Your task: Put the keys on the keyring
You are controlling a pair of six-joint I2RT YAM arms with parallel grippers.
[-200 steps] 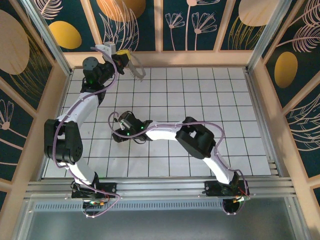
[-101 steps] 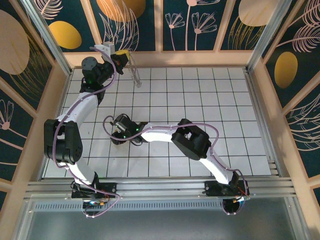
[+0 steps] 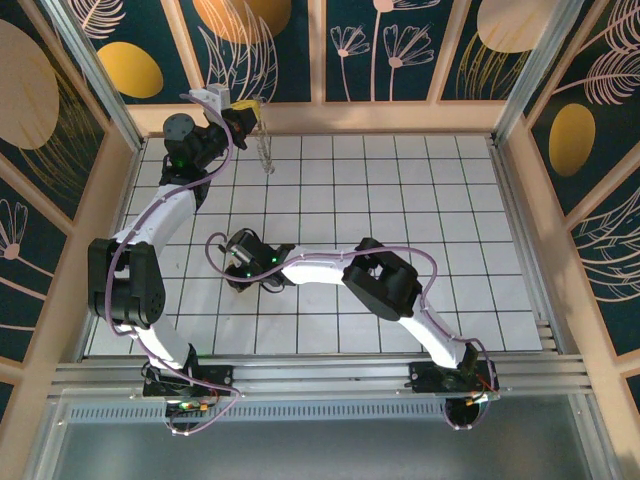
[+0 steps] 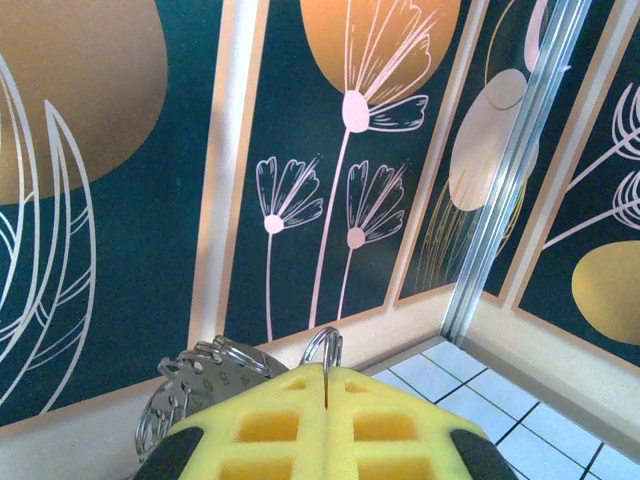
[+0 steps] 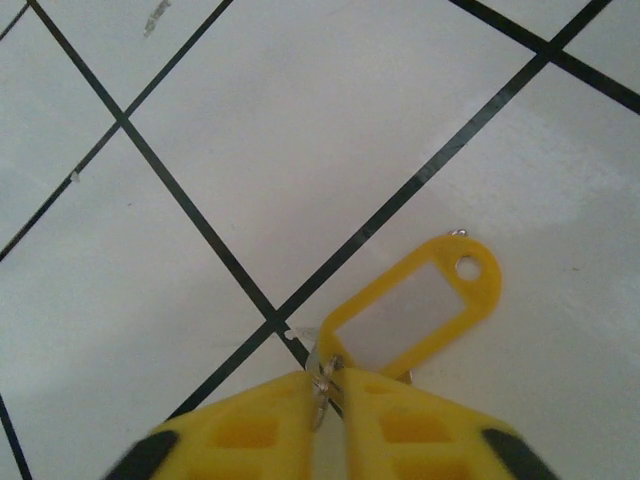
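Yellow left claw pressed together on the keyring, which dangles at six o'clock below it, right claw fingers nearly together, pinching a metal bit, yellow tag lying at one o'clock from it

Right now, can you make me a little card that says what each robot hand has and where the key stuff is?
left gripper: shut, raised up high, holding the keyring
keyring: hangs long and narrow from the left gripper
yellow key tag: lies flat on the tiled table, clear window in its middle
right gripper: down at the table, pinching the tag's metal end
tag on the keyring: not yet, they are far apart
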